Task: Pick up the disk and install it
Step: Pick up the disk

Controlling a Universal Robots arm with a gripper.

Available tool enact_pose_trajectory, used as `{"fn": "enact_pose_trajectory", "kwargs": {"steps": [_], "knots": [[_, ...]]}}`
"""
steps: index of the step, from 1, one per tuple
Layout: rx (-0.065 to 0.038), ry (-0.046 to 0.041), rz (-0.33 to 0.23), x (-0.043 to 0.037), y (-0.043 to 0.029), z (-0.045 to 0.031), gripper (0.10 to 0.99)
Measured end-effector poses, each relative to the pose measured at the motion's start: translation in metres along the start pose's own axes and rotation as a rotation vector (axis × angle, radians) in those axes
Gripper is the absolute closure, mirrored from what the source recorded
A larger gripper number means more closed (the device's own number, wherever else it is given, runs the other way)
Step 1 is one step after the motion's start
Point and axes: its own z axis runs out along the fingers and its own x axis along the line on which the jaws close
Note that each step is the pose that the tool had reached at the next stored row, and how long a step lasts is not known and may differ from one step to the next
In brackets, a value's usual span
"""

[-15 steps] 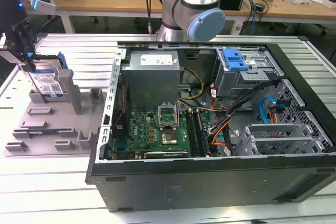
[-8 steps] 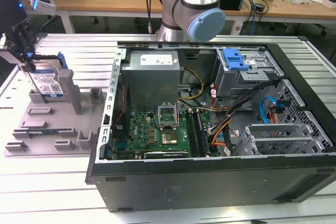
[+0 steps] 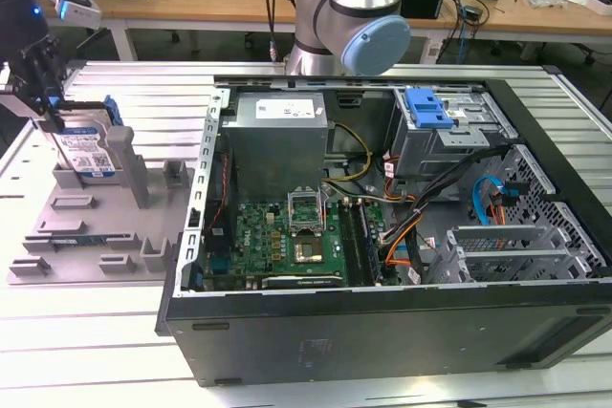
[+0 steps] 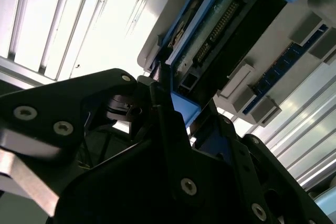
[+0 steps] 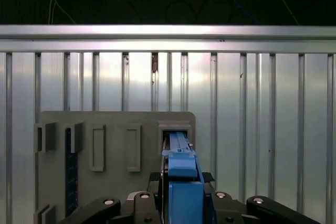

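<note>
Disk [image 3: 88, 152] stands on edge in slot of grey holder [image 3: 96, 236] on desk [image 3: 76, 351], beside open PC case [image 3: 382, 322]. Upright pose leaves top edge free for grasp. Gripper [image 5: 181, 178] closed tight on its blue frame, looks clamped. Disk not yet lifted from slot.

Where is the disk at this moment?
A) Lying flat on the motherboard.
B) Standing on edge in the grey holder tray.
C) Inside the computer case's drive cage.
B: the disk stands on edge in the grey holder tray, outside the computer case, with the gripper at its top edge.
</note>
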Motion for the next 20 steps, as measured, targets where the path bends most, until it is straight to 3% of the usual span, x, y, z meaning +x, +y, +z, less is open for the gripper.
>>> {"fn": "enact_pose_trajectory", "kwargs": {"steps": [20], "knots": [[0.0, -0.0001, 0.0, 0.0007, 0.0001, -0.0001, 0.722]]}}
